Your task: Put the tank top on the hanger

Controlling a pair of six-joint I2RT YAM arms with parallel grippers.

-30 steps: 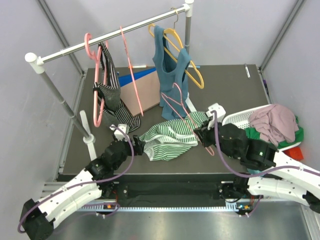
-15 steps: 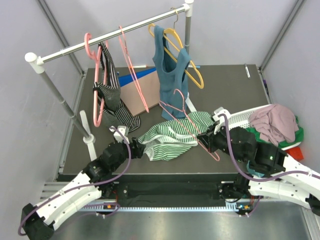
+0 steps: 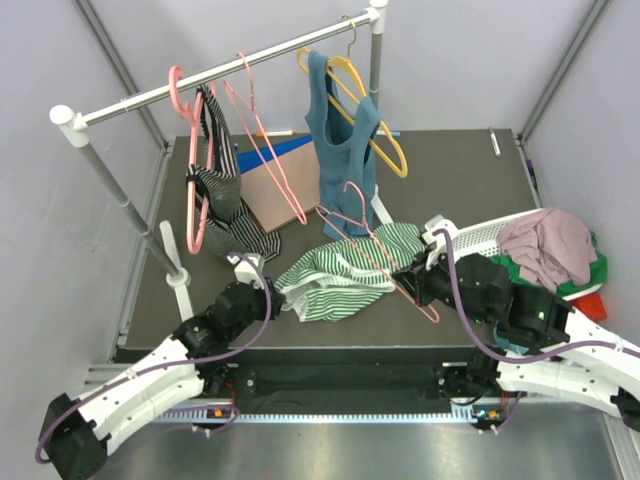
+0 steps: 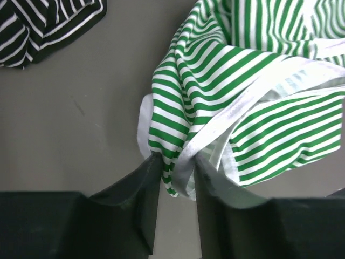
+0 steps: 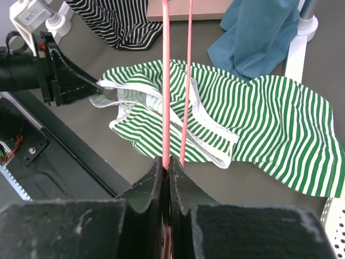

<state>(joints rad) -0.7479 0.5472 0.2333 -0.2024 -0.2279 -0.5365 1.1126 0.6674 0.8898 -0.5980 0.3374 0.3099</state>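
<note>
The green-and-white striped tank top (image 3: pixel 340 270) lies crumpled on the dark table between both arms. My left gripper (image 3: pixel 270 298) is at its left edge. In the left wrist view the left gripper (image 4: pixel 175 162) pinches a bunched fold of the tank top (image 4: pixel 242 81), white trim included, between its fingertips. My right gripper (image 3: pixel 408 274) is shut on a thin pink hanger (image 3: pixel 375 240), which slants across the top with its hook up. In the right wrist view the right gripper (image 5: pixel 167 162) clamps one wire of the hanger (image 5: pixel 165 81) above the tank top (image 5: pixel 259 118).
A white clothes rail (image 3: pixel 220 70) spans the back, carrying a thick pink hanger (image 3: pixel 190 180), a black-and-white striped garment (image 3: pixel 215 190), a loose thin pink hanger (image 3: pixel 265 150) and a teal tank top (image 3: pixel 340 140) on a yellow hanger. A white basket (image 3: pixel 480 235) of clothes sits at right.
The left gripper's jaws have closed in on the tank top's left edge. The right gripper shifted slightly toward the front of the table with the hanger. The loose pink hanger on the rail swung right.
</note>
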